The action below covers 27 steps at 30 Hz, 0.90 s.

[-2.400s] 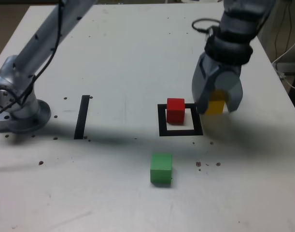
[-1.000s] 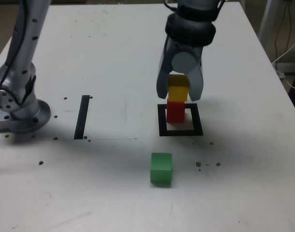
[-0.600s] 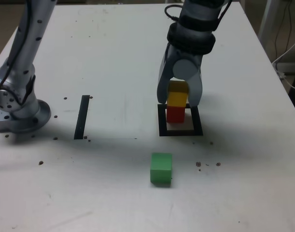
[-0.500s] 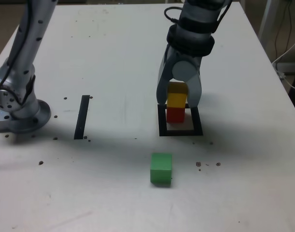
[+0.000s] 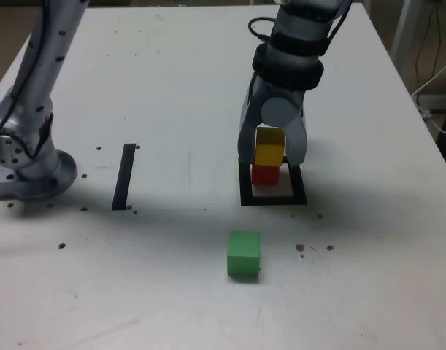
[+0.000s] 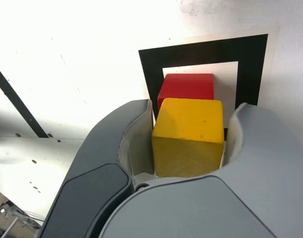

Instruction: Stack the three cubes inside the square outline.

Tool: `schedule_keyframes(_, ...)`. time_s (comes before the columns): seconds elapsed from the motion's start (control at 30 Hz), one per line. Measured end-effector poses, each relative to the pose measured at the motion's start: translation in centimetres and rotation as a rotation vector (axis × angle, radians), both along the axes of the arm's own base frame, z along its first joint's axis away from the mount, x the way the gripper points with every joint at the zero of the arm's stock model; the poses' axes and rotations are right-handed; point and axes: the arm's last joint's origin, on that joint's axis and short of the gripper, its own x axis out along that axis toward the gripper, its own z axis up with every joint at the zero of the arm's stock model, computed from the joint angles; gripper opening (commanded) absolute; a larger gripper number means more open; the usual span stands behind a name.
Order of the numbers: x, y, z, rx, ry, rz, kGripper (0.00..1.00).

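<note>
I have my fingers [image 6: 106, 144] around the yellow cube [image 6: 188, 131], one on either side of it. They stand only a little wider than the cube: in the wrist view, a thin sliver of the background shows between its side and one finger. Whether my other finger touches it, I cannot tell. My tips point down towards the desk [image 5: 179, 292].

The yellow cube is above the red cube [image 5: 266, 175], covering part of it in both views. It looks upright, with its faces roughly in line with the red one's. My fingers hide some of its sides, and I cannot see the whole seam between the two cubes.

The red cube sits inside the square outline [image 5: 272, 200], near its far left corner in the exterior view, with white centre showing beside it. The green cube [image 5: 244, 254] is by itself on the desk, outside the outline and nearer the camera in the exterior view. Over at the exterior view's left, a straight black strip [image 5: 124, 177] lies between my arm's base [image 5: 36, 179] and the outline, apart from both.
</note>
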Motion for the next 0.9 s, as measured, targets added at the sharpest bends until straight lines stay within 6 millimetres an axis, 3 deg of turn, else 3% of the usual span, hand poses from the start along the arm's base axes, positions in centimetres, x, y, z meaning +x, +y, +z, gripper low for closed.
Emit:
schedule_keyframes(0.27, -0.3, 0.1, -0.1, 0.001, 0.008, 0.003, 0.99)
schedule_keyframes(0.47, -2.0, -0.5, 3.3, 0.053, -0.063, -0.004, 0.99)
schedule_keyframes(0.63, -4.4, -3.0, 6.5, 0.099, -0.111, -0.022, 0.99)
schedule_keyframes(0.9, -6.6, -8.7, 7.2, 0.140, -0.104, -0.021, 0.99)
